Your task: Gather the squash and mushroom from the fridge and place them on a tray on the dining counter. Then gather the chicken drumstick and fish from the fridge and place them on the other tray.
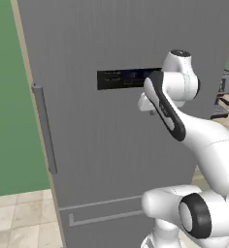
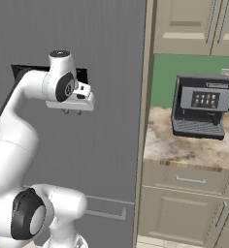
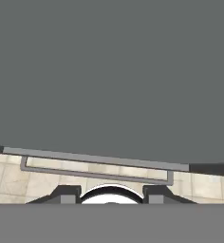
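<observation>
A: Fridge door shut, taking up most of the left base view; long vertical bar handle at 9 o'clock from the black display panel.

B: Gripper held up close to the door, just below the panel's lower edge in the right base view. Pointing downward.

A: Jaws parted a little, nothing between them. In the hand view, 2 dark fingertips low at 6 o'clock, set apart, with a gap between.

B: Beyond them, grey door face, then the bottom drawer's horizontal handle and tan floor tiles beneath.

A: Same drawer handle low on the fridge front in the left base view.

B: At 3 o'clock from the fridge in the right base view, marbled worktop carrying a grey coffee machine. Beige cabinets above, beige drawers below, green wall between.

A: Green wall and tiled floor also at 9 o'clock of the fridge in the left base view.
</observation>
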